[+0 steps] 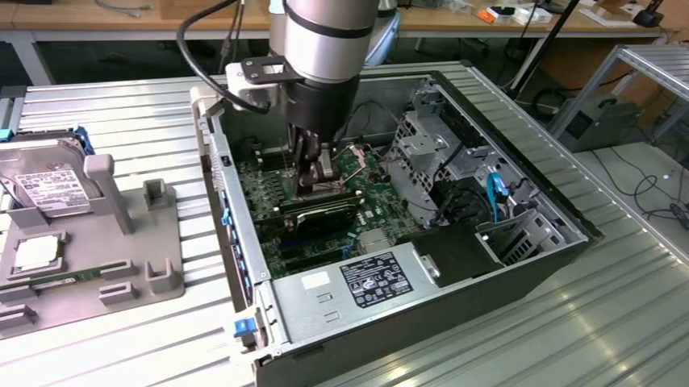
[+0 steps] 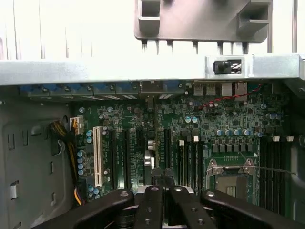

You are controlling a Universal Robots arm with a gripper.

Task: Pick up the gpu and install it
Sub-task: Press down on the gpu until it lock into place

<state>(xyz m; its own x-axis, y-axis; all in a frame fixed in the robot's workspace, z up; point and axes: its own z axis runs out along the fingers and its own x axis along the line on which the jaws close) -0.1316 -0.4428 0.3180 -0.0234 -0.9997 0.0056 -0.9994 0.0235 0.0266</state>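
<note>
Black fingers drawn together, clenched on the top edge of the gpu, which stands on edge on the green motherboard. In the wrist view the card shows edge-on as a thin dark strip running away from the gripper toward the blue slot latches on the case's rear wall. Whether the card is fully seated in its slot cannot be told.

In the exterior view the gripper hangs straight down from the grey arm into the open computer case, near the case's middle. The card's black face lies at 6 o'clock of the fingers there.

Around it: a white expansion slot at 9 o'clock of the card in the wrist view, with yellow and black wires further out at 9. The empty CPU socket with its metal frame sits at 3 o'clock. A red wire crosses the board at 1 o'clock.

Exterior view again: metal drive cage at 2 o'clock of the gripper, a blue cable at 3, the power supply with its black label at 5. Outside the case, at 9 o'clock, a grey fixture tray holds a hard drive with a white label; a processor chip lies at 8.
</note>
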